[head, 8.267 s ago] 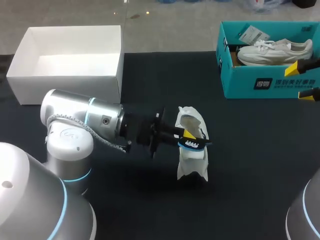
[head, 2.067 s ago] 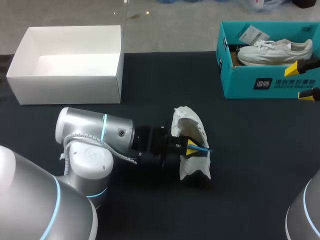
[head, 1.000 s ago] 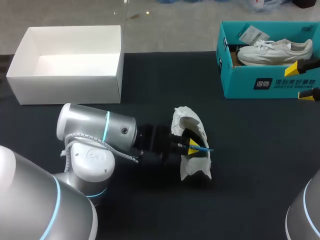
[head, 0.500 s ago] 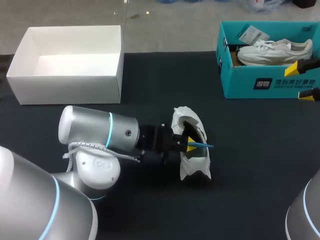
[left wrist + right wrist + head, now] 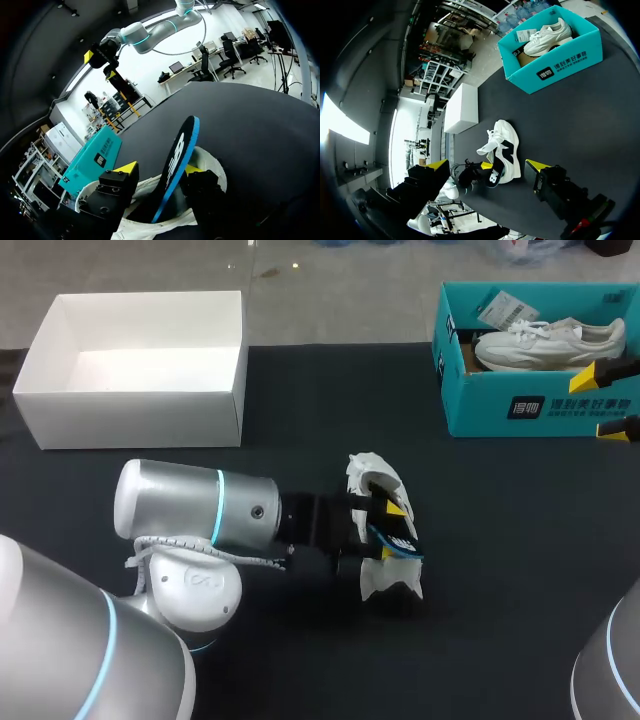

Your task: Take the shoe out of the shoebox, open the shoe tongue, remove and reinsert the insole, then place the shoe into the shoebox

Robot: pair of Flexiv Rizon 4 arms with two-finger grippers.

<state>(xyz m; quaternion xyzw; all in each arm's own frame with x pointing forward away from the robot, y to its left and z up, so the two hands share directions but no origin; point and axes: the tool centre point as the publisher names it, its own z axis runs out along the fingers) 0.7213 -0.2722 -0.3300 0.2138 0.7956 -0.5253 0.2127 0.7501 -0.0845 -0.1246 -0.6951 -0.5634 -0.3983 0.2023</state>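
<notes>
Left end effector [image 5: 388, 522] reaches in from the left of the frame to the shoe [image 5: 386, 580], which sits at the centre of the counter [image 5: 300, 660].

1. State. In the left wrist view the fingers stand at a middling spread with the insole [image 5: 176, 159] on edge between them. It leans against one finger and a gap shows on the other side. Judged as not clamped, with the insole only bracketed.

2. Insole. Black with a blue edge. Its lower end is down in the shoe's opening and its free end sticks up and out ahead of the fingers. Reinsertion looks begun, not finished.

3. Governing relation. The shoe's long axis runs from the top to the bottom of the frame, square across the left arm's line of reach. The insole's long axis lies roughly along the fingers, so seating it calls for a push along the shoe, not along the arm.

4. Other arm. Right end effector [image 5: 616, 400] hangs spread wide at the right edge of the frame, just beside the teal shoebox [image 5: 520, 405] at upper right, well apart from the shoe. The left arm is the nearer by far.
</notes>
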